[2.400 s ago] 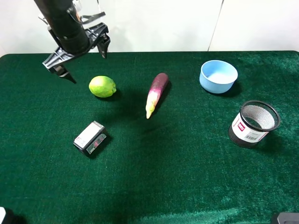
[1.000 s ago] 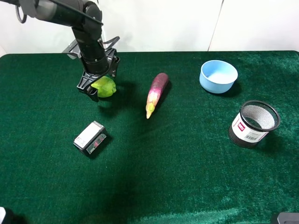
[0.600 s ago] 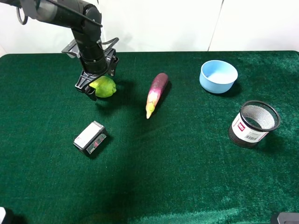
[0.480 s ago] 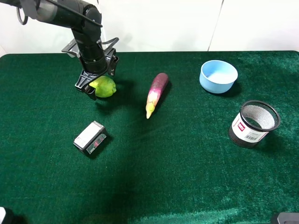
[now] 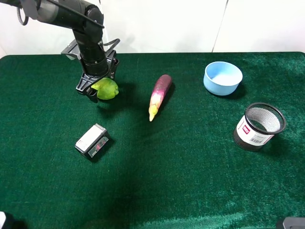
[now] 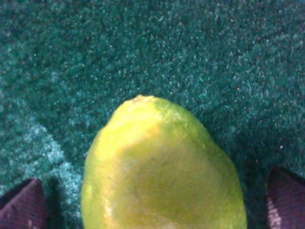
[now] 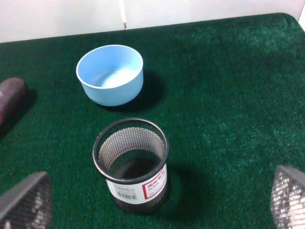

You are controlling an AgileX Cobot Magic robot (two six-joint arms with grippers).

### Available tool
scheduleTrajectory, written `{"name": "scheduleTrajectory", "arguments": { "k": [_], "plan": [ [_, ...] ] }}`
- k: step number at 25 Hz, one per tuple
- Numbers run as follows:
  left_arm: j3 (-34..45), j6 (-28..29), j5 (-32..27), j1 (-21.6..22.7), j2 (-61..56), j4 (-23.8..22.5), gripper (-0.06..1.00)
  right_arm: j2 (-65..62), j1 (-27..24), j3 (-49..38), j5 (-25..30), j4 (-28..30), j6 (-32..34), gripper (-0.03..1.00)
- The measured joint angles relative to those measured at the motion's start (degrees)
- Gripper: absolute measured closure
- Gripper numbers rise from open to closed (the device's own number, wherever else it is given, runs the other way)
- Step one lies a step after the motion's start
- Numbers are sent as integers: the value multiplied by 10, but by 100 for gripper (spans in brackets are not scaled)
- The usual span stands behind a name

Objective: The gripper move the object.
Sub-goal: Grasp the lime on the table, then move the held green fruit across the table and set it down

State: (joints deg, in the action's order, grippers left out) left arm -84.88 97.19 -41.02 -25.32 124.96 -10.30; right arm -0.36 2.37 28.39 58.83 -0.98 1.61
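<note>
The yellow-green lime (image 5: 106, 88) lies on the green cloth at the back left. My left gripper (image 5: 96, 85), a black claw on a dark arm, is lowered over it with its jaws on either side. In the left wrist view the lime (image 6: 162, 167) fills the middle, nub end away from the camera. The two fingertips (image 6: 21, 205) sit at the picture's edges with cloth showing between each and the fruit, so the gripper (image 6: 152, 210) is open around it. My right gripper (image 7: 156, 198) is open and empty, held up in front of the mesh cup.
A purple-and-cream eggplant (image 5: 159, 95) lies right of the lime. A small silver box (image 5: 92, 140) lies in front of the lime. A light blue bowl (image 5: 222, 78) and a black mesh cup (image 5: 259, 126) stand at the right; both also show in the right wrist view.
The left arm came down from the back left corner onto the lime. Over the last second it has hardly moved. The lime has not moved.
</note>
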Motion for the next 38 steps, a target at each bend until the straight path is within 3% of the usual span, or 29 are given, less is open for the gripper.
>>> {"name": "scheduleTrajectory", "arguments": {
  "k": [9, 29, 38],
  "plan": [
    [0, 16, -1, 0, 0, 0, 29, 0, 0, 0, 0, 0, 0, 27],
    [0, -27, -1, 0, -12, -8, 29, 0, 0, 0, 0, 0, 0, 27],
    [-2, -63, -39, 0, -54, -9, 29, 0, 0, 0, 0, 0, 0, 27]
  ]
}}
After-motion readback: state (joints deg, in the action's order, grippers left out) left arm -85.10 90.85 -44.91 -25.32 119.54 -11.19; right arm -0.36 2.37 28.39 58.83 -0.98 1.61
